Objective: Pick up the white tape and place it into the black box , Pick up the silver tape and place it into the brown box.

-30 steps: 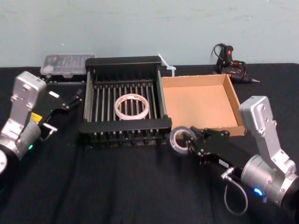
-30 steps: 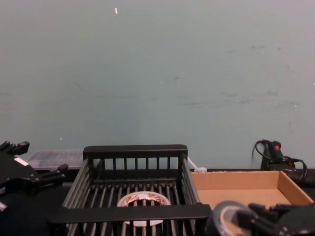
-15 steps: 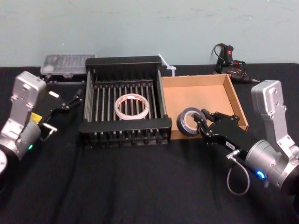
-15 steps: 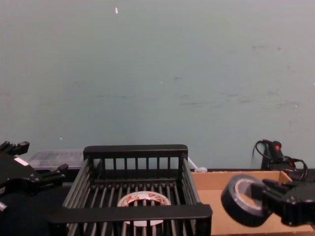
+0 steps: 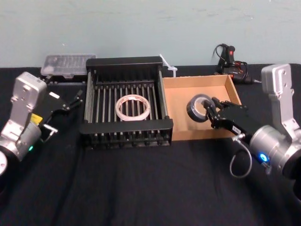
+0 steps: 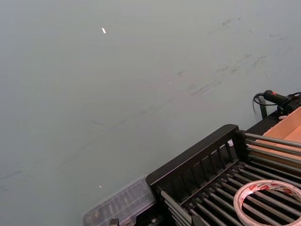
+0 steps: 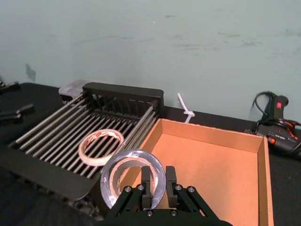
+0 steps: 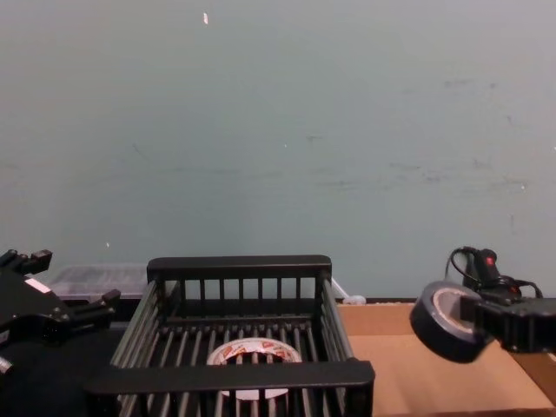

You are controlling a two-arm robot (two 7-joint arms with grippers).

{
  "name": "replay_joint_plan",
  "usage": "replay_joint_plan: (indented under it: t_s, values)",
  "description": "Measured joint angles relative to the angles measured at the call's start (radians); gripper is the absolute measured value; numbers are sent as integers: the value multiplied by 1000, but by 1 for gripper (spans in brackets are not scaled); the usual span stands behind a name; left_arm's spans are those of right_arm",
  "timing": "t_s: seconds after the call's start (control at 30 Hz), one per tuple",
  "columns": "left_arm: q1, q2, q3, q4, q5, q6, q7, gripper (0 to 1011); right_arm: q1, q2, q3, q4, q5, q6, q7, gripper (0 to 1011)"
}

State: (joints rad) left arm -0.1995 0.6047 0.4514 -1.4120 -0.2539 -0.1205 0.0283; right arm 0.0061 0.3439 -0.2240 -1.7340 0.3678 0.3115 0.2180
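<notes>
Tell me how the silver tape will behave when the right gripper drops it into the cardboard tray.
The silver tape is a rigid ring held on edge by the right gripper, so it may roll or wobble before it falls flat. It looks thick and fairly dense, so it should drop straight. The cardboard tray has low walls that would probably stop it rolling.

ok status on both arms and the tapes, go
Right gripper shut on silver tape, held above brown box. White tape in black box. Left gripper idle beside the crate, jaws open. Nothing blocking.
</notes>
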Motion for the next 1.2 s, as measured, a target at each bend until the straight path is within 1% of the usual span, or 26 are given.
replay_joint_plan:
  t_s: [0.07, 0.17, 0.27, 0.47, 0.57, 0.63, 0.77, 1.0, 1.2]
  values:
    - [0, 0, 0, 0, 0, 0, 0, 1001, 17, -12, 8, 20, 22, 17, -1, 201]
    - [0, 0, 0, 0, 0, 0, 0, 1001, 36, -21, 11, 40, 35, 25, -8, 201]
    - [0, 0, 0, 0, 0, 0, 0, 1001, 51, -24, 11, 56, 38, 28, -13, 201]
    - [0, 0, 0, 0, 0, 0, 0, 1001, 100, -28, 1, 108, 40, 42, -21, 201]
    - [0, 0, 0, 0, 0, 0, 0, 1001, 124, -29, -7, 135, 34, 47, -23, 201]
    - [0, 0, 0, 0, 0, 0, 0, 1001, 150, -27, -19, 168, 18, 48, -23, 201]
    - [0, 0, 0, 0, 0, 0, 0, 1001, 177, -28, -29, 205, 1, 48, -21, 201]
    - [0, 0, 0, 0, 0, 0, 0, 1002, 229, -40, -30, 291, -24, 47, -18, 201]
    - [0, 0, 0, 0, 0, 0, 0, 1001, 255, -50, -30, 338, -38, 46, -12, 201]
